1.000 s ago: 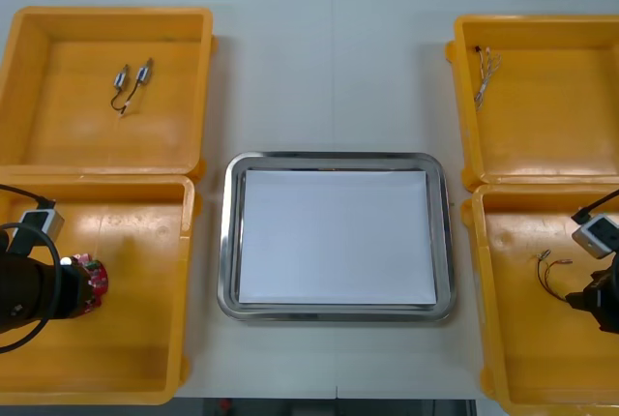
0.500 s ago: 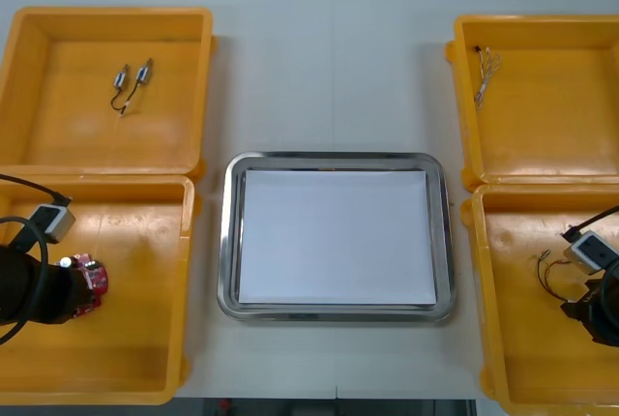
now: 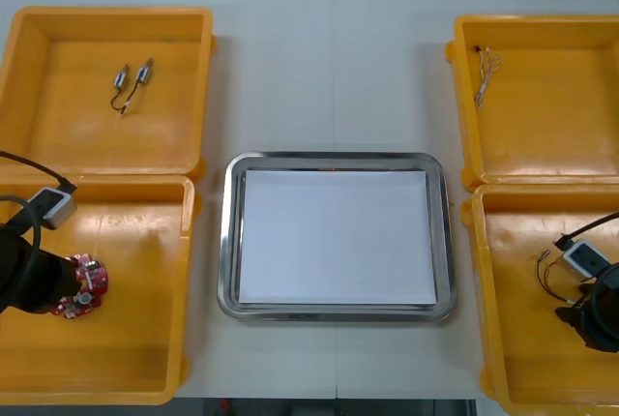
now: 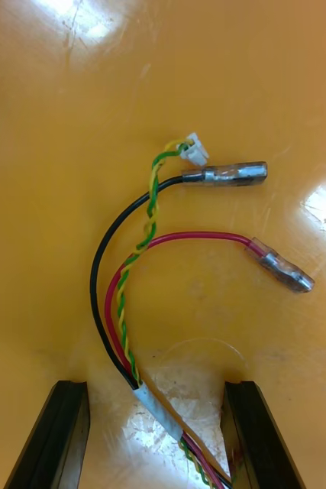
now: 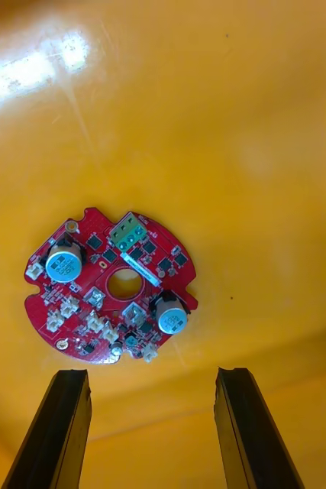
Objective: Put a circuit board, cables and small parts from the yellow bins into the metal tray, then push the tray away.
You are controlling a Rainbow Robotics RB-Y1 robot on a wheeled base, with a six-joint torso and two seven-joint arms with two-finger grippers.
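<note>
A round red circuit board (image 5: 113,294) lies flat on the floor of the near left yellow bin (image 3: 135,377), just beyond my left gripper's (image 5: 151,428) open fingers; the board (image 3: 82,290) peeks out beside the left arm (image 3: 29,271). In the near right bin (image 3: 513,358) a bundle of black, red and green-yellow cables (image 4: 132,306) runs between the open fingers of my right gripper (image 4: 159,435); the cables (image 3: 549,271) lie next to the right arm (image 3: 595,314). The metal tray (image 3: 232,242), white inside, sits between the bins.
The far left bin (image 3: 58,135) holds two small metal parts (image 3: 132,82) with wires. The far right bin (image 3: 580,145) holds a thin cable (image 3: 486,73). Bare table lies beyond the tray.
Both arms have shifted within their near bins: the left one drew back and higher over the board, the right one moved left and down toward the cables.
</note>
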